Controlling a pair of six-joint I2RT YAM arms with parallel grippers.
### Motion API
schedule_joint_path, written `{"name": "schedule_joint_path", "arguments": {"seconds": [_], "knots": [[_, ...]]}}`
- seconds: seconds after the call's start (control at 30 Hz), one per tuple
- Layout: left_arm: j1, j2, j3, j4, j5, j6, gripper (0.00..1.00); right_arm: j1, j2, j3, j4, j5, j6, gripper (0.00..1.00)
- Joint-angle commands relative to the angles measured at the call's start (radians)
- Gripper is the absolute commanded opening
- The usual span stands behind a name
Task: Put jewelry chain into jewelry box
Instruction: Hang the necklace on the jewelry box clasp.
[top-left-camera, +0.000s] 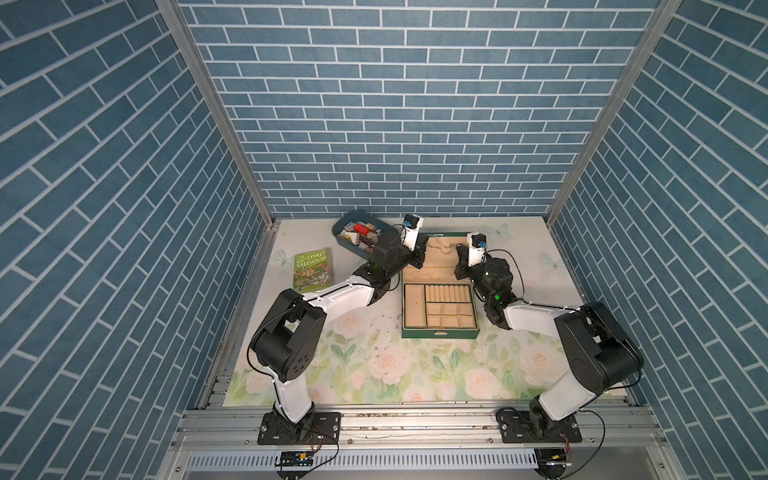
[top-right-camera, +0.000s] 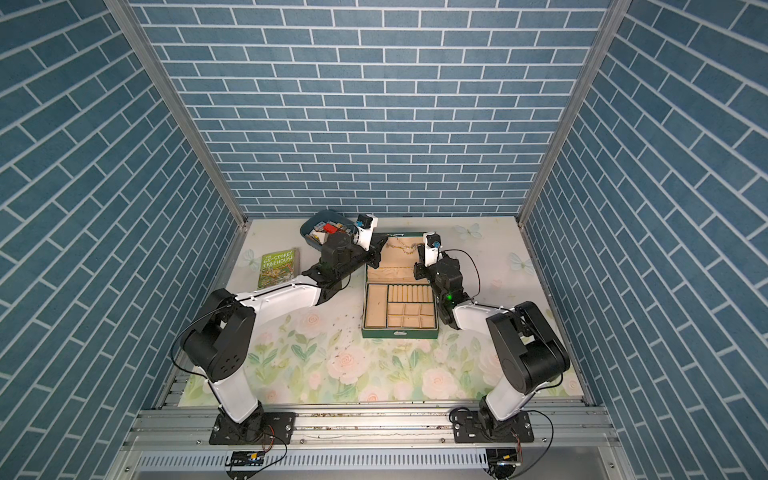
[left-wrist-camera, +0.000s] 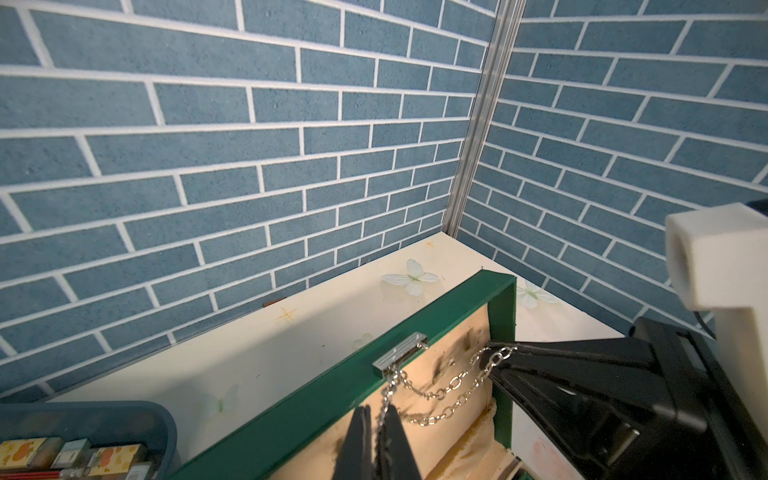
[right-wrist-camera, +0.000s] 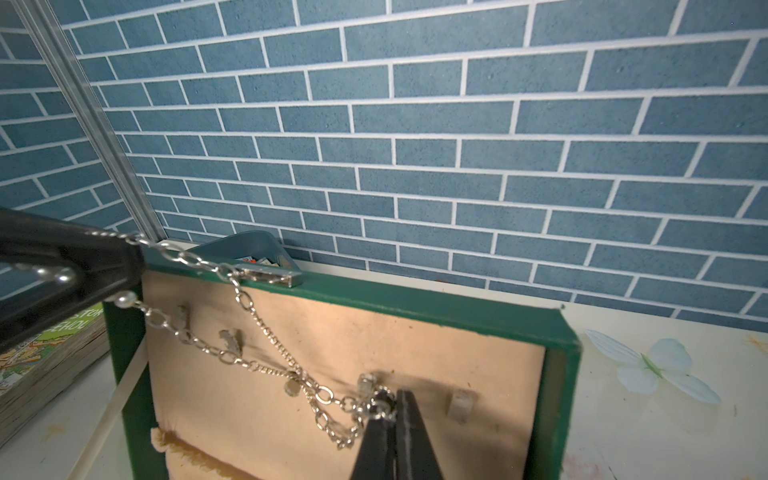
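Flat tabletop (top-left-camera: 332, 374) with cream covering printed with pale pink roses, green leaves and white butterflies. Carried directly:
- dark green rectangular hinged jewelry box (top-left-camera: 419, 333), lid raised, beige lining, right of centre
- blue-grey oval plastic tub (top-left-camera: 337, 233) of small items, far side, left of box
- green paperback book (top-left-camera: 311, 270), flat, left, near tub
- scattered dark specks (top-left-camera: 380, 345), in front of box

Stereo overhead, wrists close (sharing jewelry box (left-wrist-camera: 291, 419))

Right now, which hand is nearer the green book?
Left. The left hand holds the jewelry chain over the jewelry box lid's edge facing the book; the right hand holds it farther across the lid.
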Motion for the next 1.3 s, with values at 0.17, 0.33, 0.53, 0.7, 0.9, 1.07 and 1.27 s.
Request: {"name": "schedule_joint_path", "arguments": {"seconds": [0.17,0.33,0.53,0.7,0.9,1.07,1.27], "knots": [[-0.019,-0.028,0.035,0.01,0.005,0.031,0.0,-0.005,-0.028,0.019,0.023,-0.003,0.012,0.0],[-0.023,-0.024,0.035,0.002,0.0,0.033,0.0,-0.004,-0.026,0.014,0.025,-0.001,0.012,0.0],[-0.026,-0.033,0.025,0.021,0.01,0.038,0.0,-0.005,-0.023,0.012,0.03,0.001,0.01,0.0],[-0.027,-0.053,0.006,0.067,0.042,0.036,0.0,-0.005,-0.019,0.011,0.032,0.003,0.01,0.0],[-0.028,-0.047,0.022,0.062,0.047,0.039,0.0,-0.004,-0.018,0.016,0.033,0.003,0.01,0.0],[-0.028,-0.043,0.024,0.066,0.051,0.037,0.0,-0.005,-0.017,0.014,0.036,0.003,0.01,0.0],[-0.028,-0.028,0.072,0.041,0.034,0.059,0.0,-0.005,-0.011,0.014,0.039,0.005,0.013,0.0]]}}
